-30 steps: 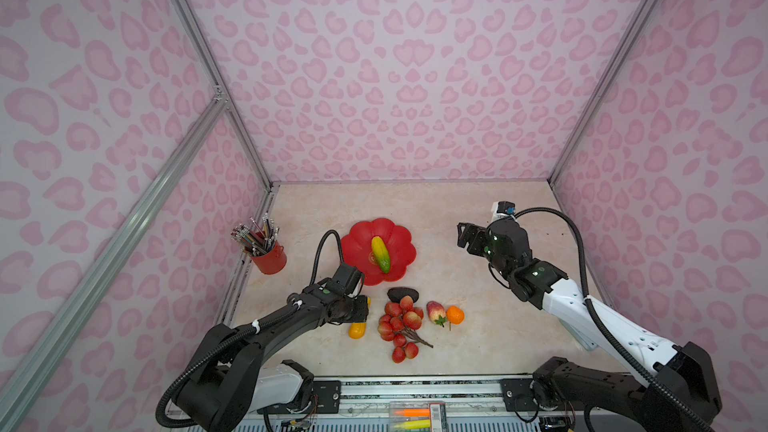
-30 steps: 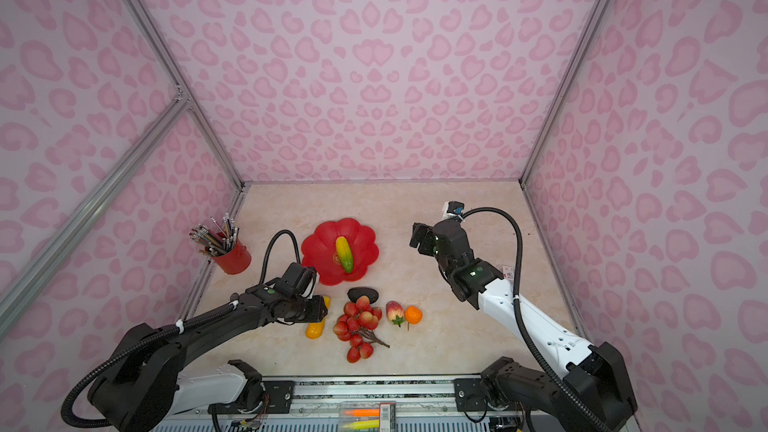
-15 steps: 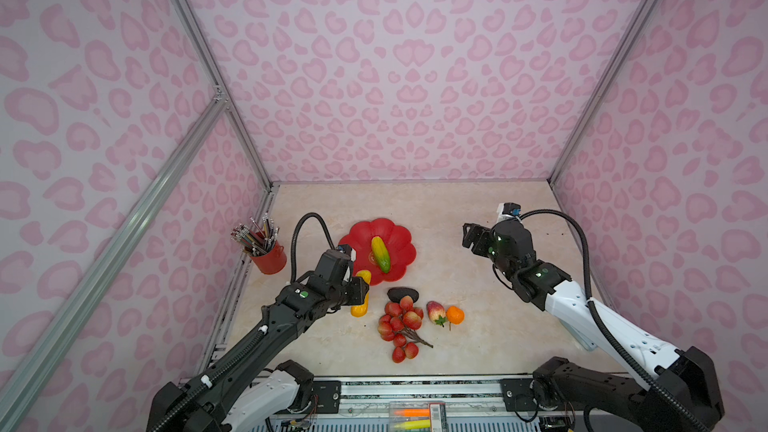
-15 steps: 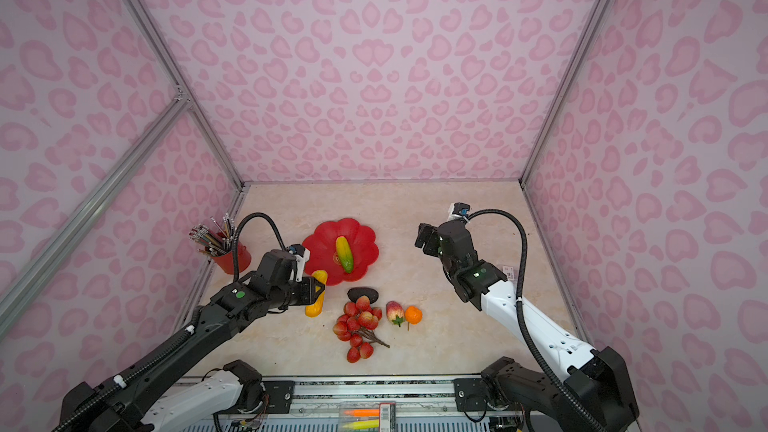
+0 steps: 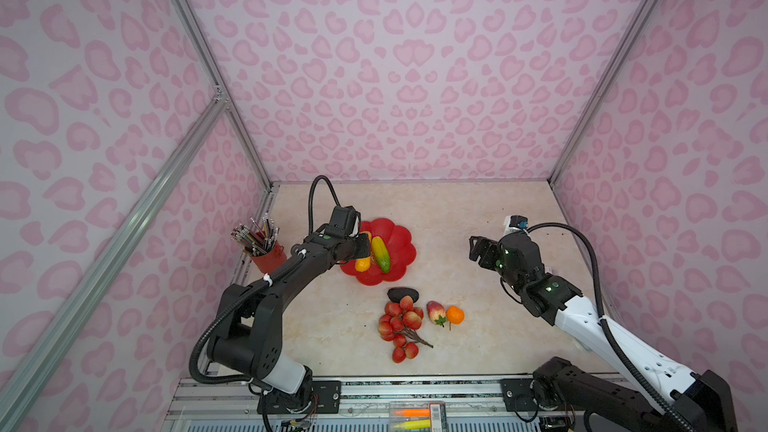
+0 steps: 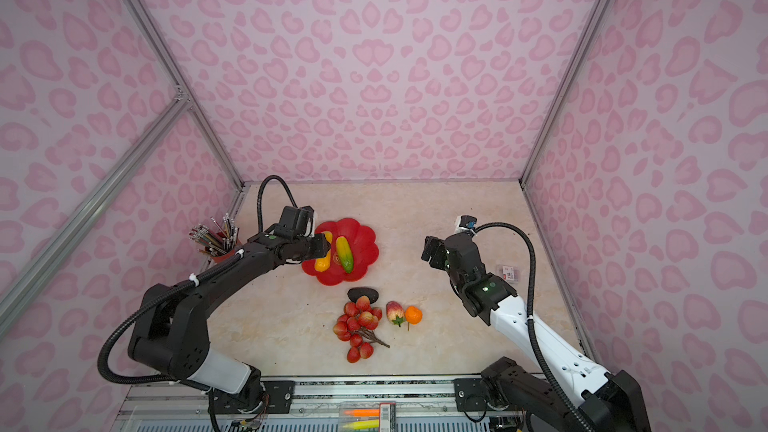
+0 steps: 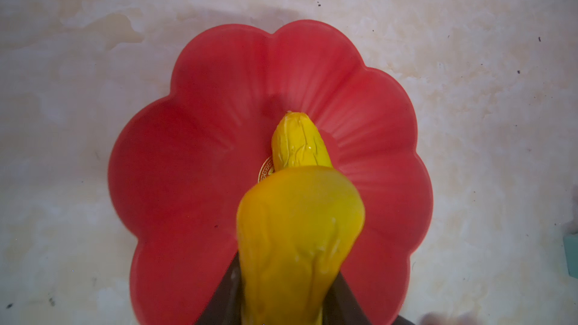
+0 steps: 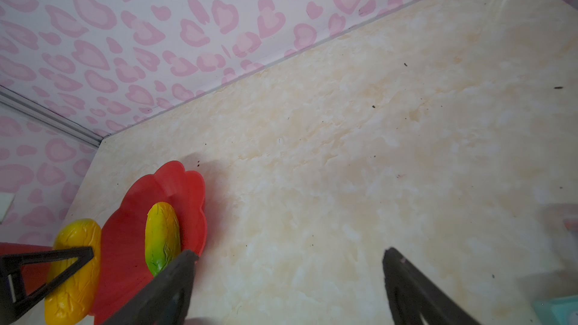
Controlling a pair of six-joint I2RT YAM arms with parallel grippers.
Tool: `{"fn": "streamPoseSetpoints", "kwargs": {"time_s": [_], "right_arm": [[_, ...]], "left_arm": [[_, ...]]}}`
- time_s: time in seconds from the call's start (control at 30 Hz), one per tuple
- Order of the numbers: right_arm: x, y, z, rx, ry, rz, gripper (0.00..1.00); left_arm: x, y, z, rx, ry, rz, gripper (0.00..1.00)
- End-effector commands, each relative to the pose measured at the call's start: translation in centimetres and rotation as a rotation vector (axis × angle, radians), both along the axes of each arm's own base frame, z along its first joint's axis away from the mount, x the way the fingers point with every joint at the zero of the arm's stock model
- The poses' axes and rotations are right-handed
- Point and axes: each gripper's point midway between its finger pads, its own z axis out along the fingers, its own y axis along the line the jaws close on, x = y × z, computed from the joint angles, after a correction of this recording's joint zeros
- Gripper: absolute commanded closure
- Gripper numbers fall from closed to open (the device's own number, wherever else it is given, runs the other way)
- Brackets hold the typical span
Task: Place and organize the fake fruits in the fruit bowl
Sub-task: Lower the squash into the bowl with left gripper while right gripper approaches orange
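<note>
My left gripper (image 5: 361, 249) (image 7: 284, 295) is shut on the yellow-orange oblong fruit (image 5: 363, 263) (image 7: 300, 229) and holds it over the left side of the red scalloped fruit bowl (image 5: 401, 243) (image 7: 187, 167). The yellow-green oblong fruit (image 5: 380, 254) (image 8: 162, 232) lies in the bowl's middle. On the table in front of the bowl lie the dark avocado (image 5: 402, 294), the red berry bunch (image 5: 399, 326), the strawberry (image 5: 434, 311) and the small orange (image 5: 455, 315). My right gripper (image 5: 478, 249) (image 8: 289, 254) hovers open and empty to the right of the bowl.
A red cup of pencils (image 5: 268, 257) stands by the left wall. A small packet (image 6: 509, 273) lies near the right wall. Pink patterned walls close in three sides, and a metal rail (image 5: 415, 384) runs along the front edge.
My left gripper has lifted the yellow-orange fruit from the table left of the berry bunch and carried it back over the bowl. The right arm has barely shifted.
</note>
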Motion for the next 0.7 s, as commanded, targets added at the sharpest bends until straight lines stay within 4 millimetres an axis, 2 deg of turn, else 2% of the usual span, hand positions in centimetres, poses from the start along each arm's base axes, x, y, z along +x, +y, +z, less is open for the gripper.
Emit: {"fn": "streamPoseSetpoints", "kwargs": {"time_s": [0.0,0.1,0.17,0.23,0.33,0.47,0.67], "right_arm": [[-0.6,-0.9,-0.6,-0.017,0.016,-0.030,0.07],[-0.9,-1.3,-0.8,-0.021,0.020,-0.040,0.07],[-1.0,-1.4,-1.0,-0.027,0.027,-0.038,0.07],[-1.1,-1.4,-1.4,-0.035,0.042,-0.035,0.08],[-1.4,-1.2,-2.4,-0.039,0.078,-0.021,0.08],[-2.2,-0.6,-4.7,-0.041,0.152,0.009,0.10],[-4.5,2.3,-8.5,-0.073,0.273,0.105,0.12]], "left_arm": [[1.3,-0.4,-1.3,-0.018,0.008,-0.001,0.68],[1.5,-0.6,-3.1,-0.015,0.051,0.001,0.66],[1.7,-0.6,-3.6,-0.015,0.063,0.009,0.65],[1.9,-0.5,-3.8,-0.018,0.071,0.022,0.55],[2.1,-0.7,-2.9,-0.038,0.048,0.022,0.37],[2.1,-0.5,-0.2,-0.058,-0.025,0.025,0.29],[1.7,0.4,6.9,-0.090,-0.231,0.042,0.23]]}}
